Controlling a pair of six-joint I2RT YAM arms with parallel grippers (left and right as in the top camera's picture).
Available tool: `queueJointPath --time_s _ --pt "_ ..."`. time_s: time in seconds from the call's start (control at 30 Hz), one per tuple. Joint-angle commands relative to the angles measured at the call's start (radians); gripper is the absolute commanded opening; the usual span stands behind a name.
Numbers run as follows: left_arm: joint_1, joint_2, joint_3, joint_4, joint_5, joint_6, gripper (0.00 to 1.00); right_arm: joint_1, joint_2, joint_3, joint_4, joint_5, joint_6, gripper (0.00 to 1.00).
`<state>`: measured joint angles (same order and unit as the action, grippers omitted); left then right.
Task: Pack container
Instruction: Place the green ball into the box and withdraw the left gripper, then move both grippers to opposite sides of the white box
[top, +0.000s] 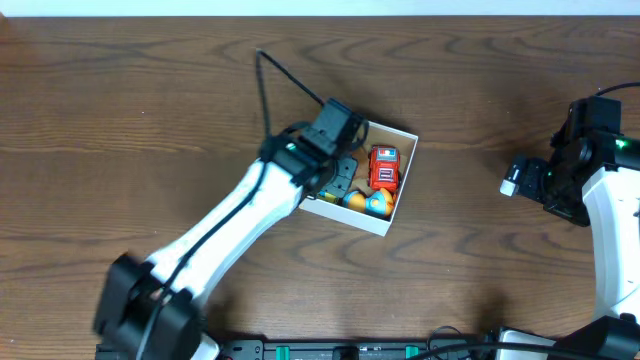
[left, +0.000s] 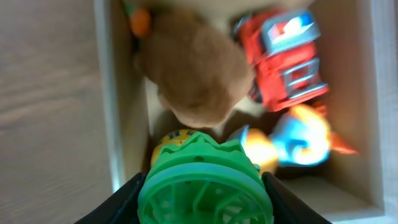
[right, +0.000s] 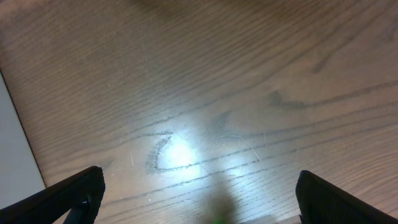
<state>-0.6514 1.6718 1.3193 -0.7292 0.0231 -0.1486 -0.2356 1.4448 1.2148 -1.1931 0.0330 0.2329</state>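
The container (top: 405, 134) is a small square white box in the middle of the table; its wall also shows in the left wrist view (left: 115, 93). Inside lie a red toy truck (top: 384, 167) (left: 283, 59), a blue and orange toy (top: 377, 203) (left: 298, 138) and a brown plush toy (left: 196, 71). My left gripper (top: 335, 172) (left: 205, 199) hangs over the box's left side, shut on a green ribbed toy (left: 205, 186). A yellow toy (left: 166, 144) peeks out behind the green one. My right gripper (top: 515, 178) (right: 199, 199) is open and empty over bare table at the far right.
The brown wooden table (top: 150, 100) (right: 205, 93) surrounds the box. A black cable (top: 290, 75) loops above the left arm and back along it. The box's pale wall (right: 15, 149) shows at the left of the right wrist view.
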Motion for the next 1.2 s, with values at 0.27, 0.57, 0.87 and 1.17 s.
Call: queueJointPath --time_s 0.27,0.57,0.87,1.17 --pt "0.004 0.047 -0.001 -0.028 -0.004 0.018 0.73 -0.006 0.0 -0.001 -0.003 0.0 -0.013 0.99" --pt "0.087 -0.201 0.013 -0.052 -0.132 0.016 0.63 -0.005 0.0 -0.001 -0.005 0.0 -0.014 0.86" --pt "0.412 -0.217 0.011 -0.05 -0.025 -0.006 0.11 0.085 0.0 -0.025 0.005 -0.064 -0.028 0.01" --pt "0.487 0.019 0.011 -0.017 0.154 -0.005 0.06 0.294 0.004 -0.147 0.224 -0.068 0.025 0.01"
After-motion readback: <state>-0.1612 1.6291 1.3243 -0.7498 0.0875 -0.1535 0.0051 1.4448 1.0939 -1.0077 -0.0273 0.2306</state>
